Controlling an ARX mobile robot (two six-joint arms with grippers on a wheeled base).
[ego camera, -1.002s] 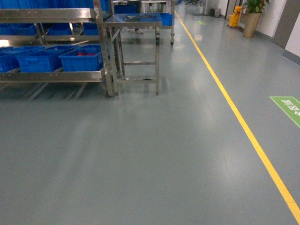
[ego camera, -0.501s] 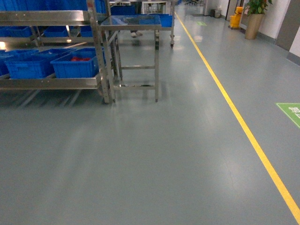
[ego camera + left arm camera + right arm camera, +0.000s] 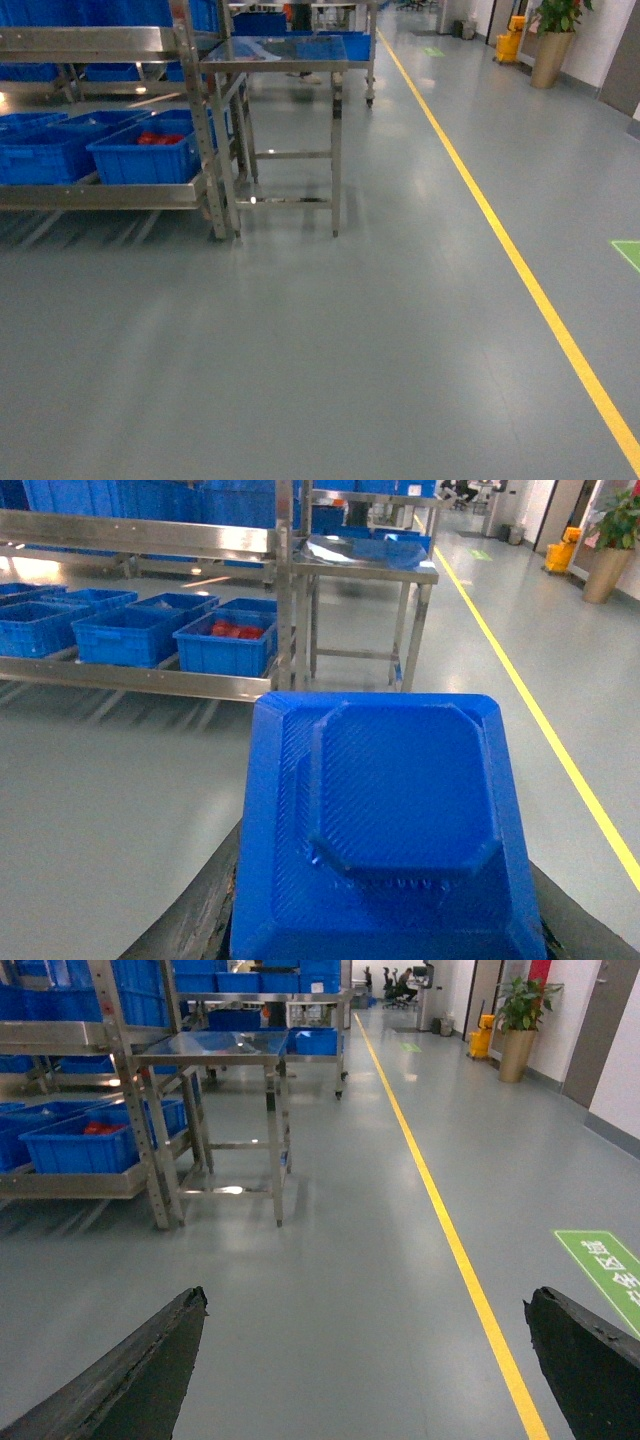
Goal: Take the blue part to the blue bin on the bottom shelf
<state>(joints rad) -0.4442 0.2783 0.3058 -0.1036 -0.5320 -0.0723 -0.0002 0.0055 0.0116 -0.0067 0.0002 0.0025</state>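
Blue fills my left wrist view: the blue part (image 3: 385, 825), a square moulded tray-like piece, sits between the left gripper (image 3: 385, 920) jaws, which hold it from both sides. My right gripper (image 3: 365, 1370) has its jaws spread wide with only grey floor (image 3: 330, 340) between them. Ahead on the left stands the steel rack; its bottom shelf (image 3: 100, 195) carries a row of blue bins, the nearest blue bin (image 3: 145, 155) holding something red. Just beside the rack is a steel worktop (image 3: 275, 50) on thin legs. A yellow line (image 3: 520, 270) runs along the floor at right.
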